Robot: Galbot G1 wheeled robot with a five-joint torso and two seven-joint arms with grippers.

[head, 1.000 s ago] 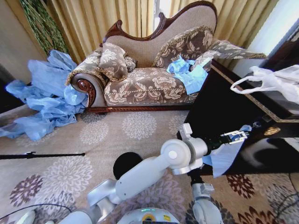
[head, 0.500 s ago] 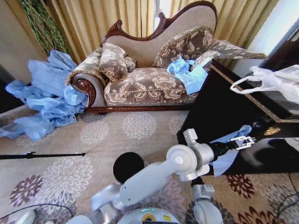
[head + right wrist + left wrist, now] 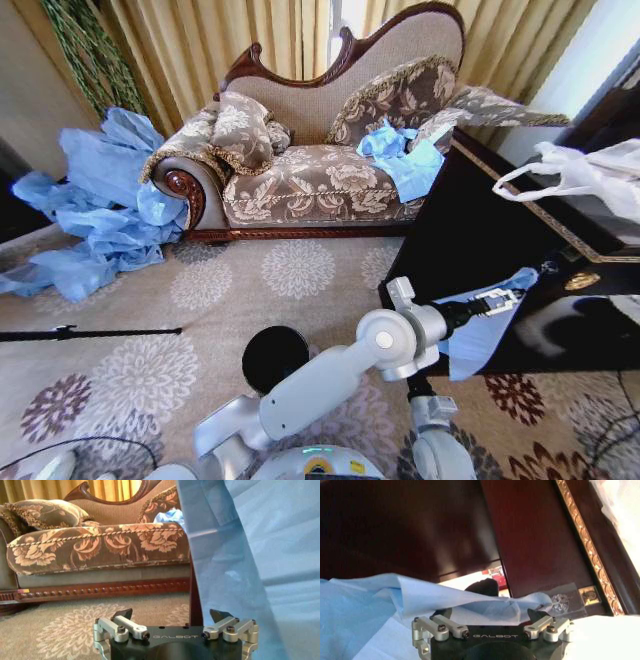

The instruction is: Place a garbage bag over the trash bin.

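A carpeted sitting room with a pale floral rug (image 3: pixel 200 290), gold curtains at twelve o'clock and an ornate brocade sofa with a carved dark-wood frame (image 3: pixel 320 160) below them; a large heap of loose blue plastic bags (image 3: pixel 90 210) lies on the floor at ten o'clock, and further crumpled blue film (image 3: pixel 400 155) rests on the sofa seat; a dark polished wooden cabinet with gold inlay trim (image 3: pixel 470 220) occupies the three o'clock side, with a white plastic bag with loop handles (image 3: pixel 585 170) on its top. The trash bin (image 3: pixel 275 358), a small black round cylinder, stands on the rug at about six o'clock, just behind the silver upper arm. The left gripper (image 3: pixel 497 298) reaches across toward four o'clock over the cabinet edge; it is open at the garbage bag (image 3: pixel 480 335), a thin light-blue wrinkled film, which hangs down against the cabinet front, well apart from the bin; in the left wrist view the film (image 3: pixel 395 603) drapes across the gripper (image 3: pixel 490 624), whose fingers stand apart with the sheet lying between them, but they do not pinch it. The right gripper (image 3: pixel 172 624) sits low near the floor, its fingers spread wide and empty, with the hanging blue sheet (image 3: pixel 250 555) just beside it.
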